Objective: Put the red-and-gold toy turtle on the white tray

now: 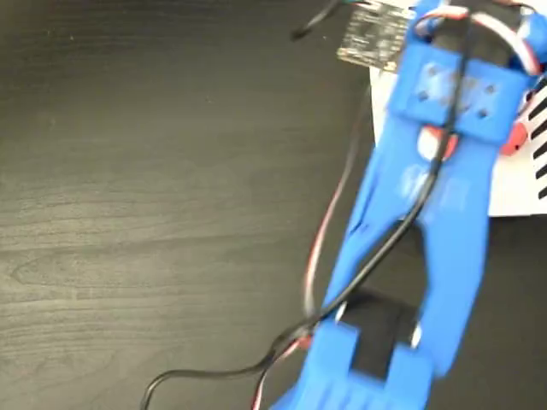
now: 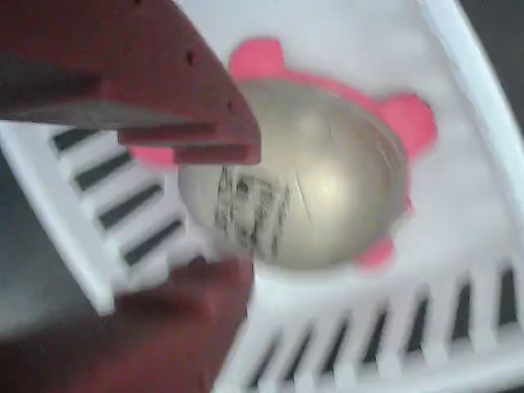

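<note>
The red-and-gold toy turtle [image 2: 319,188] lies on the white tray [image 2: 458,115], close to the tray's striped corner; its gold shell shows a dark printed mark. In the wrist view my gripper [image 2: 241,209] hovers over the turtle's left end. Its dark red fingers [image 2: 180,98] are parted and do not squeeze the shell, so it is open. In the fixed view the blue arm [image 1: 427,196] reaches over the white tray [image 1: 513,192] at the right edge and hides the gripper. Only a coral-red bit of the turtle [image 1: 513,137] peeks out beside it.
A dark wood-grain table [image 1: 154,196] spreads to the left in the fixed view. Black and red cables [image 1: 329,231] trail from the arm down to the front edge. A small circuit board [image 1: 376,34] is mounted on the arm at the top, above the tray's edge.
</note>
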